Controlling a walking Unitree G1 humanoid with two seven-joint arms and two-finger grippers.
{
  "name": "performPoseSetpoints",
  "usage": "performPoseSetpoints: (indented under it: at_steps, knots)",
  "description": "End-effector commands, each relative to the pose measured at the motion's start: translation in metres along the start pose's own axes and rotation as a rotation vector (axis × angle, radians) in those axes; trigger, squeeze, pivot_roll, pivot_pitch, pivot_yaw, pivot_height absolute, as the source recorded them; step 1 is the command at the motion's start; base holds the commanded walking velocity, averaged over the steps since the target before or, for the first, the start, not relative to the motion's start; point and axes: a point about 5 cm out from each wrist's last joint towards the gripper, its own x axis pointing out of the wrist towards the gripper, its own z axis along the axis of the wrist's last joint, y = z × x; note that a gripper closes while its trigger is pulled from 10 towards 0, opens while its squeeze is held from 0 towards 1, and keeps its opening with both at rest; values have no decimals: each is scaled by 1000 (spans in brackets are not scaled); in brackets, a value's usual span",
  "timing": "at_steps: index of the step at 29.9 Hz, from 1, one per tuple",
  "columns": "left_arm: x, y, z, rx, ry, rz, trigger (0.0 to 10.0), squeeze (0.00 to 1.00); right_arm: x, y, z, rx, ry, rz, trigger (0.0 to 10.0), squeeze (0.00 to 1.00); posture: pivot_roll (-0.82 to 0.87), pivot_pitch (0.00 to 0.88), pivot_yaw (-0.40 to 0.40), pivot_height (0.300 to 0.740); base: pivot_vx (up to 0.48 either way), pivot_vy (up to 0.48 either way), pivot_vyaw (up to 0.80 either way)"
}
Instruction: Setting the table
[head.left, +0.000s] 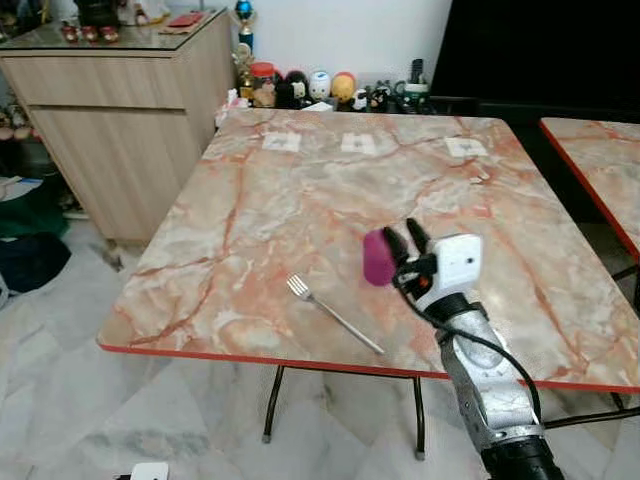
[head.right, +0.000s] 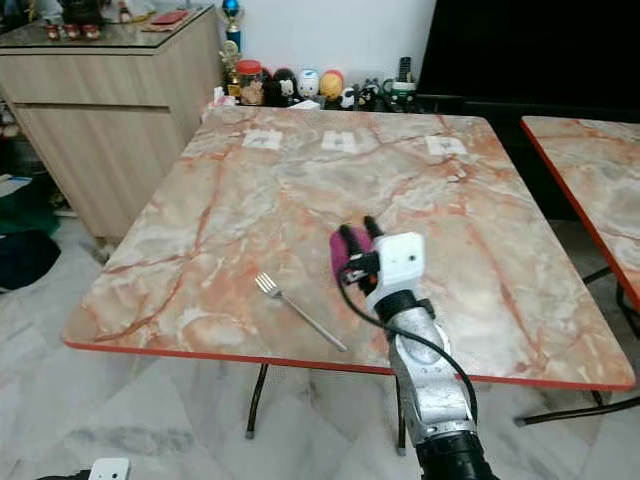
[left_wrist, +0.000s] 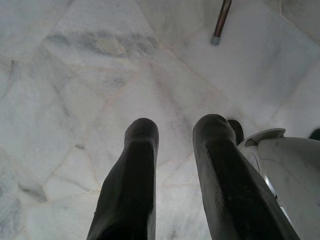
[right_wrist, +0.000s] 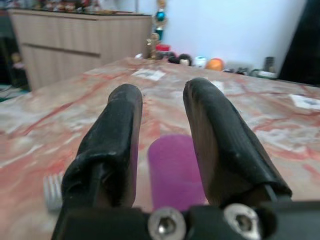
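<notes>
A magenta cup (head.left: 377, 258) stands on the marble table (head.left: 300, 190), near its front edge and right of the middle. My right gripper (head.left: 402, 230) hovers just above and beside the cup, open. In the right wrist view the cup (right_wrist: 174, 172) shows low in the gap between the two black fingers (right_wrist: 117, 130), which do not clamp it. A metal fork (head.left: 330, 312) lies on the table to the cup's left, tines pointing away from me. My left gripper (left_wrist: 175, 122) hangs open over the floor.
Three small white paper squares (head.left: 359, 144) lie along the table's far side. Behind it, figurines and jars (head.left: 320, 88) line a low shelf. A wooden cabinet (head.left: 120, 110) stands at the back left, and a second marble table (head.left: 600, 160) at the right.
</notes>
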Motion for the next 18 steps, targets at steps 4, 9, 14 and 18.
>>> performPoseSetpoints:
  at_steps: [4, 9, 14, 18]
  knots:
    - [-1, -3, -4, 5, 15, -7, 10000, 0, 1, 6, -2, 0, 18, 64, 10000, 1000, 0, 0, -5, 740, 0, 0, 0]
    - [-1, -2, -4, 1, 16, -5, 10000, 0, 2, 12, -2, -21, 16, 99, 10000, 0, 0, 6, -3, 740, 0, 0, 233]
    - [-1, -2, -4, -4, 18, -3, 10000, 0, 1, 16, -5, -17, 28, 124, 10000, 0, 3, 12, -3, 740, 0, 0, 800]
    - [-1, -2, -4, -7, 17, -2, 10000, 0, 2, 16, -6, -18, 33, 122, 10000, 0, 3, 12, -4, 740, 0, 0, 800]
